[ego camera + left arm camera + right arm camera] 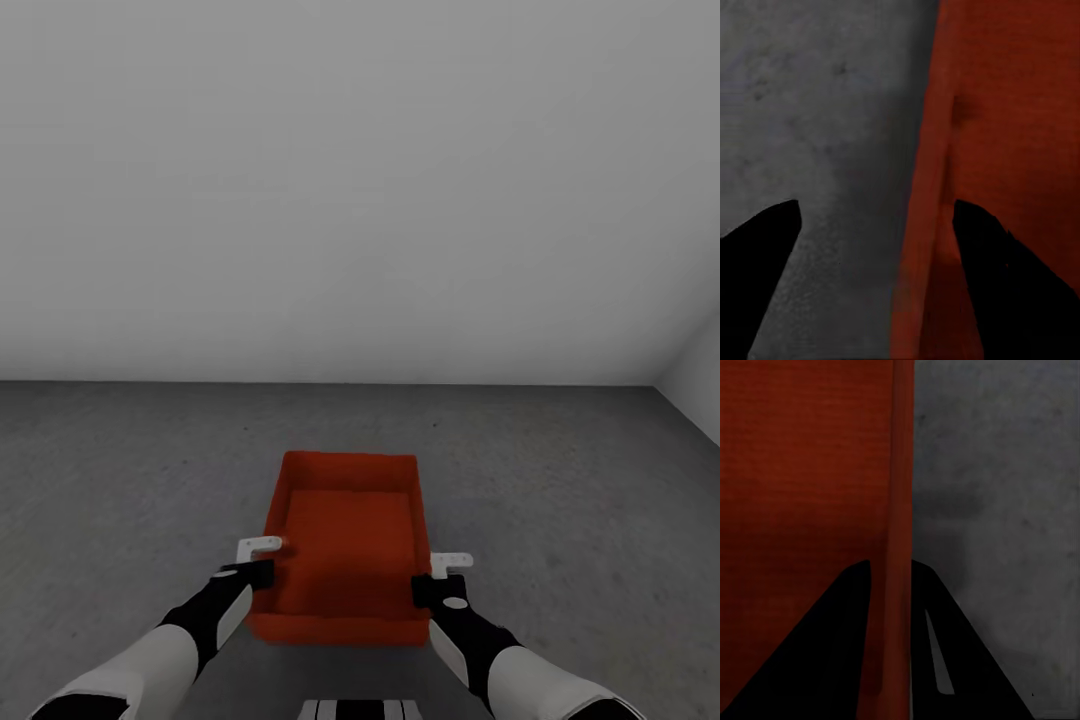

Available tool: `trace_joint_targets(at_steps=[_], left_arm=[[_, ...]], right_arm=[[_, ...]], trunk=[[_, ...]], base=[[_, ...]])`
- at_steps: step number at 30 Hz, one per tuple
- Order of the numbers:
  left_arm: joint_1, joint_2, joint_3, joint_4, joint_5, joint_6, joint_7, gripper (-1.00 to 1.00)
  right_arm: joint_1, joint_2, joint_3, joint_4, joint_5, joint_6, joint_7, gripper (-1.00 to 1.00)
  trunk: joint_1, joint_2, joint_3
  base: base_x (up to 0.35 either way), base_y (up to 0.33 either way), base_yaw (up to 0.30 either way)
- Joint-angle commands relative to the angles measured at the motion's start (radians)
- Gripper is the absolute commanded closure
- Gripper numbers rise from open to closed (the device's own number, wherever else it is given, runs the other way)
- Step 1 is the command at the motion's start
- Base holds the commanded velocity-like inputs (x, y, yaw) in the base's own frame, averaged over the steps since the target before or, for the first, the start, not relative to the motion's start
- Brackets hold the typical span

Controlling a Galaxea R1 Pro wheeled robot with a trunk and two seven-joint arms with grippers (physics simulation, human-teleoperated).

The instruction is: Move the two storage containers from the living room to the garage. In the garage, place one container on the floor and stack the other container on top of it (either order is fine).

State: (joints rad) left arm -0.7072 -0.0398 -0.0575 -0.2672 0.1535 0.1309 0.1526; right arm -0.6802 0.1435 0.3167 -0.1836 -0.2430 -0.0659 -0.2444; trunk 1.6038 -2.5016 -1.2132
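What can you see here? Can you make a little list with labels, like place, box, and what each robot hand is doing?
place: bare room with a light grey wall
floor: dark grey, rough concrete
box: one red-orange storage container, open top, nothing inside
left tool: open, fingers astride the container's left wall
right tool: closed tight on the container's right wall
second container: not in sight
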Motion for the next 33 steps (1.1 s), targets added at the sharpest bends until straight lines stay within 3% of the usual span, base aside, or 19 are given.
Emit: trace_joint_targets(at_steps=[1, 27, 33], left_arm=[[0.000, 0.005, -0.002, -0.001, -0.006, 0.008, 0.012, -1.00], [0.000, 0.003, -0.005, -0.005, -0.006, 0.003, 0.013, -1.00], [0.000, 0.002, -0.005, -0.005, -0.006, 0.003, 0.013, -1.00]], right_arm=[[-0.001, -0.001, -0.007, 0.001, -0.006, -0.007, -0.064, -1.00], [-0.001, -0.004, -0.007, 0.000, 0.002, 0.000, -0.063, -1.00], [-0.001, -0.005, -0.007, -0.001, 0.002, 0.005, -0.062, -1.00]], trunk=[[0.000, 0.000, -0.001], [0.000, 0.000, -0.001], [-0.003, 0.001, 0.023]], base=[[0.000, 0.000, 0.000], [0.000, 0.000, 0.000], [0.000, 0.000, 0.000]])
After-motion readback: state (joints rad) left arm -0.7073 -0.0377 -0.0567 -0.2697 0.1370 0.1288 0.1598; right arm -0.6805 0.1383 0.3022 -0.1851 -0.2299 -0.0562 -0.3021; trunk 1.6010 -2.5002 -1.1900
